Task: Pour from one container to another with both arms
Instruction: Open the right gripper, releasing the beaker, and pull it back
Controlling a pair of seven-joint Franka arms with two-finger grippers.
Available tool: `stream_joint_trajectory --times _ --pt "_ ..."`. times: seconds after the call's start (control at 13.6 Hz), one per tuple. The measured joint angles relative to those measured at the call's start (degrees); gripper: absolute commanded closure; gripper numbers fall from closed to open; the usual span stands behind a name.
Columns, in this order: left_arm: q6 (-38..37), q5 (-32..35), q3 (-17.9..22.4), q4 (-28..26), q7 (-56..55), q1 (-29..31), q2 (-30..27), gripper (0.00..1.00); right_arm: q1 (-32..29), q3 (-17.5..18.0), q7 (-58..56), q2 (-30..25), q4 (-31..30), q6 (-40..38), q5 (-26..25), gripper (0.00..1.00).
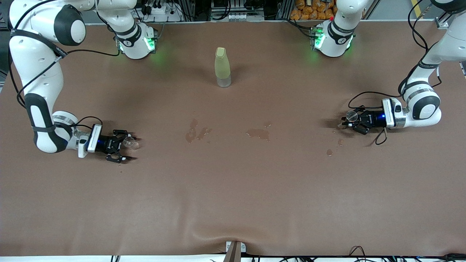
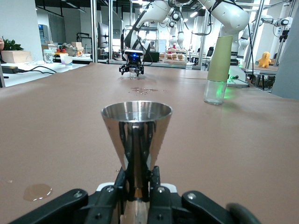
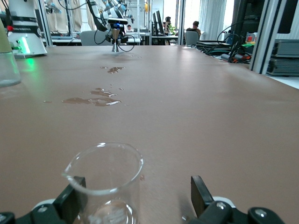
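The tiny clear glass cup (image 1: 130,142) (image 3: 105,187) stands on the table at the right arm's end. My right gripper (image 1: 127,147) (image 3: 138,198) is open around it, low over the table. The cup sits close to one finger (image 3: 74,198), with a wide gap to the other. At the left arm's end, my left gripper (image 1: 346,122) (image 2: 138,176) is shut on the waist of the silvery steel jigger (image 1: 351,116) (image 2: 136,125). The jigger is upright just over the table, its round rim up.
A tall yellow-green bottle (image 1: 222,67) (image 2: 218,69) stands mid-table toward the robots' bases. Wet patches (image 1: 197,131) (image 1: 259,134) lie on the brown cloth between the grippers. Smaller drops (image 1: 329,152) lie near the left gripper.
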Motion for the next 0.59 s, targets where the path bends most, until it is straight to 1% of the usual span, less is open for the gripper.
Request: stream_joint_trajectory --times 0.07,0.22,0.29,0.51,0.59 --pt "0.00 0.00 0.03 0.13 0.01 0.02 0.15 0.92 0.04 -0.78 0.95 -0.40 0.32 -0.01 -0.10 0.00" --pt "0.00 0.00 0.05 0.43 0.02 0.08 0.45 0.90 0.35 -3.02 4.64 -1.68 0.60 -0.14 -1.88 0.00" --pt "0.00 0.00 0.06 0.57 0.02 0.10 0.62 0.86 0.49 -4.05 8.59 -2.74 0.73 -0.20 -3.79 0.00" --pt "0.00 0.01 0.07 1.20 0.04 0.16 1.28 0.85 1.22 -7.03 27.46 -8.99 1.17 -0.28 -12.61 0.00" --pt "0.00 0.01 0.07 1.39 0.05 0.18 1.45 0.80 1.43 -7.62 34.62 -11.93 1.26 -0.28 -16.07 0.00"
